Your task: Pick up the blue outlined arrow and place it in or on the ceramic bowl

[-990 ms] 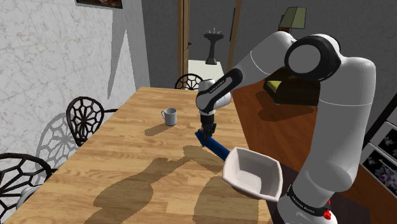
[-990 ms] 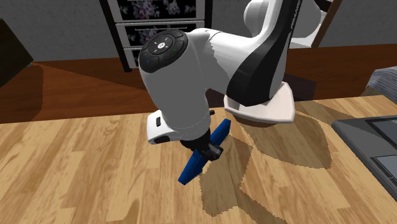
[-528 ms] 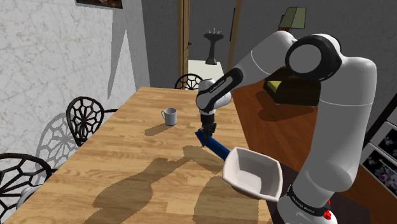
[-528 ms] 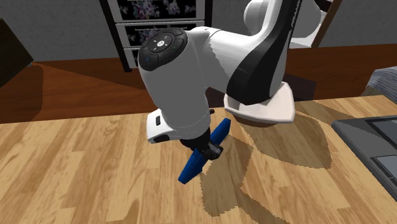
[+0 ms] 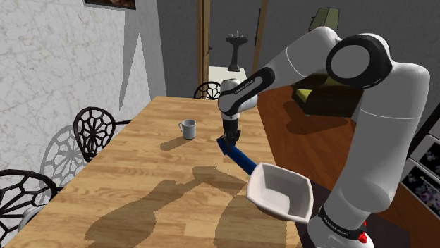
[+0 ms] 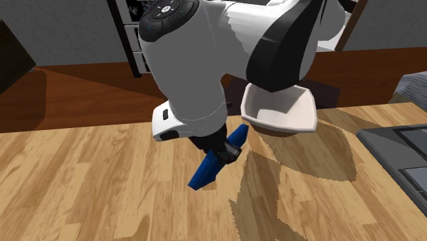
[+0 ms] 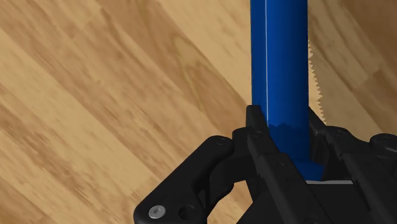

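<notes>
The blue arrow point(image 5: 241, 160), clamped near its middle by the tool point(image 5: 228, 138), hangs long, so it should rise well above the white bowl point(image 5: 271, 189) rim before crossing over.

blue arrow point(image 7: 280, 63) runs off the wrist view's edge; the arm point(image 6: 198, 68) hides part of the white bowl point(image 6: 287, 120).

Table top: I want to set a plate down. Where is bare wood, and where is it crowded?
Bare wood runs from the mug to the near end of the table, along the side with the chairs. The opposite edge is crowded: there the fingers hold the blue arrow beside the bowl.
</notes>
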Tool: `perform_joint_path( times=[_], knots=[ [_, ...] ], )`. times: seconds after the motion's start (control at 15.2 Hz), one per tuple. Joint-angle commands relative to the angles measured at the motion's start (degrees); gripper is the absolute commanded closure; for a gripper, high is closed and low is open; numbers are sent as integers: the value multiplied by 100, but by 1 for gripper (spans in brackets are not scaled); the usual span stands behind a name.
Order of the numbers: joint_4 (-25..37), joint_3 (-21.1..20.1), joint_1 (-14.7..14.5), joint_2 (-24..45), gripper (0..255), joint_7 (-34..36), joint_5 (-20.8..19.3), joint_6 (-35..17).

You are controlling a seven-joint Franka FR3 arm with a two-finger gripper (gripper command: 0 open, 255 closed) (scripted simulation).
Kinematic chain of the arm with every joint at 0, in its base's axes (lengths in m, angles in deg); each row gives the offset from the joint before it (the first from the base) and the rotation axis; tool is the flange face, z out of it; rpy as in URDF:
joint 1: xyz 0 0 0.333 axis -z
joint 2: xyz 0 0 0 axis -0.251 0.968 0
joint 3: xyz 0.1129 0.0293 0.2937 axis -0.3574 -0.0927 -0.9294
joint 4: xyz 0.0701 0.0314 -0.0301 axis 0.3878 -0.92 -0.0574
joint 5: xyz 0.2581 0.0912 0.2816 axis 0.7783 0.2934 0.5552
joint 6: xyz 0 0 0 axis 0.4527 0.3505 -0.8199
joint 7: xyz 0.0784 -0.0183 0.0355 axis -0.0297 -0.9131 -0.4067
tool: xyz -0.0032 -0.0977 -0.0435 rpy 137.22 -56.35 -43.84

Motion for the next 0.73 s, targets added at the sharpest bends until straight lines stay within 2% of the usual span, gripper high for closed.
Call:
perform_joint_path(
  times=[0.0,0.66],
  knots=[
    [28,1,-5,-120,255,22,-14,152],
    [306,11,-6,-562,255,89,-68,869]
  ],
)
